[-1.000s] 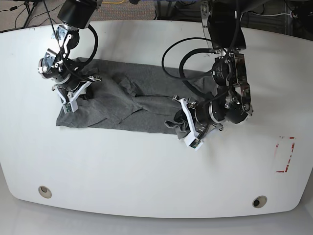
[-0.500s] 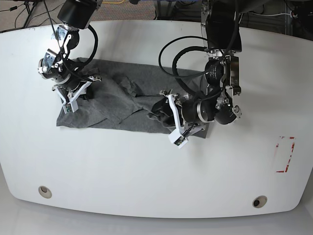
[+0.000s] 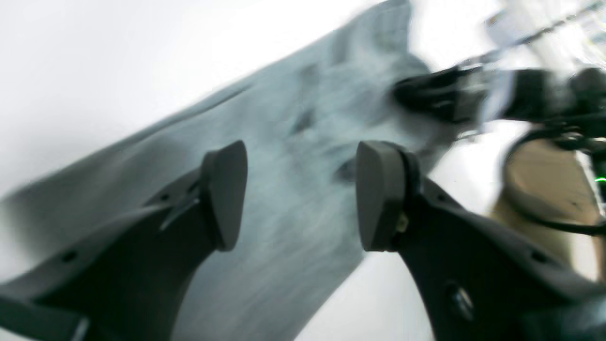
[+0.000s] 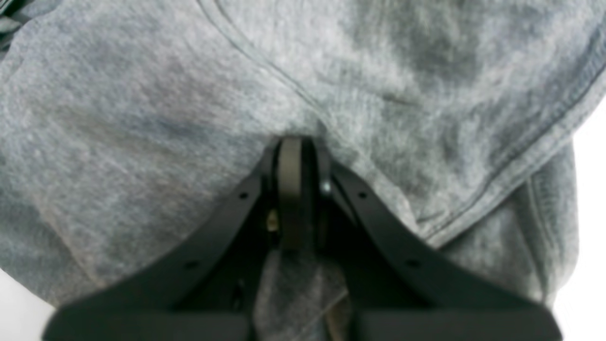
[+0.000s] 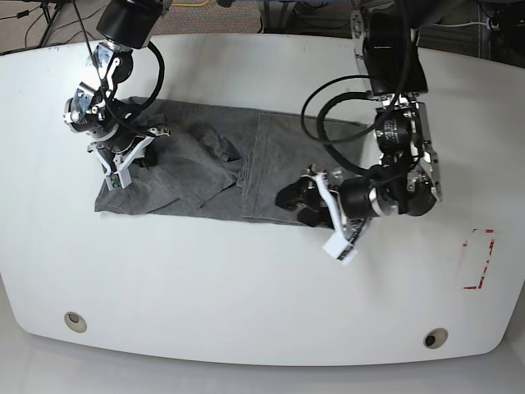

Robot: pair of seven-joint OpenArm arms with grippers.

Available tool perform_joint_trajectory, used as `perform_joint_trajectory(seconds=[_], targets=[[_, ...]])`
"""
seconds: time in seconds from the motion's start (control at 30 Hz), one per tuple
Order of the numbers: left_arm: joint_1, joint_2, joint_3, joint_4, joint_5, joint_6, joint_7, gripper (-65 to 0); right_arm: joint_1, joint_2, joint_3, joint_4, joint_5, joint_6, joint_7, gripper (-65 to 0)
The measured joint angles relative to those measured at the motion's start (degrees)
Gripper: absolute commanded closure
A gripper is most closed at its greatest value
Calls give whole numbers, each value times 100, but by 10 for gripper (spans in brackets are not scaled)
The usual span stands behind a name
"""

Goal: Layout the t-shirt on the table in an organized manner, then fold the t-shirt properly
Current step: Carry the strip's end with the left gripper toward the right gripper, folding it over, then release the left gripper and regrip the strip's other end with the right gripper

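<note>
Right claw (image 4: pixel 296 156) clamped on t-shirt (image 4: pixel 142 118)

The t-shirt (image 5: pixel 205 168) is lying across the middle of the bench (image 5: pixel 246 279), nearer its far edge. The right gripper (image 5: pixel 123 164) is sitting on the shirt's left end, and the left gripper (image 5: pixel 316 205) is hovering at its right end, by the near edge. A tape mark (image 5: pixel 478 258) is lying well apart to the right.

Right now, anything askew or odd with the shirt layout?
Yes. The grey t-shirt is not spread flat: its middle is bunched into diagonal creases, and a flap lies folded over on the side near the open left gripper. The right gripper is shut on the fabric at the opposite end.
</note>
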Motion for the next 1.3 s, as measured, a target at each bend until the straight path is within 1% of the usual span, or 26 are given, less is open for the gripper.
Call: perform_joint_trajectory(seconds=[0.03,0.1,0.17,0.23,0.3,0.37,0.43,0.5,0.57,0.6,0.8,0.87,0.97,1.13,1.2,1.27,1.3], targets=[[2,-74,-28,-2,-2,0,-9,-338,0,0,0,0,0,0,2,-38],[55,-332,-50,-9,13,0,4,-333,0,0,0,0,0,0,2,-38],[125,-487,-57,-35,17,0,-22,-332,0,0,0,0,-2,0,0,-38],[214,-599,-44,-111,17,0,-142,-331,0,-11,0,0,-2,0,2,-38],[306,-682,-13,-216,17,-2,-393,-324,2,-11,0,0,0,0,2,-38],[376,-695,2,-328,-9,0,-605,-285,2,-9,0,0,0,0,4,-38],[417,-704,83,-463,9,0,-769,-204,4,-11,0,2,0,0,2,-38],[428,-713,190,-627,83,9,-887,-108,4,-13,0,22,0,0,2,-38],[415,-710,289,-833,275,11,-1130,-39,0,-22,-15,79,-9,-2,-22,-38],[404,-710,345,-966,385,11,-1331,-25,-2,-28,-15,125,-22,0,-42,-38],[400,-682,737,-1652,833,20,-2382,-22,-66,-133,-13,584,-190,-15,-415,-40],[404,-678,778,-1849,953,37,-2549,-22,-83,-184,-11,789,-232,-15,-603,-40],[393,-686,778,-2177,1169,39,-2614,-22,-74,-203,-22,1128,-175,4,-883,-41],[387,-723,761,-2312,1263,-28,-2802,-22,-46,-199,-13,1915,-164,0,-1231,-49],[380,-717,761,-2317,1401,-35,-2924,-22,-28,-203,-9,2221,-153,-2,-1349,-97],[402,-715,761,-2317,1495,-28,-3045,-22,20,-205,13,2463,-155,2,-1561,-166],[417,-719,761,-2317,1504,-28,-3062,-22,57,-208,31,2555,-155,2,-1672,-219]])
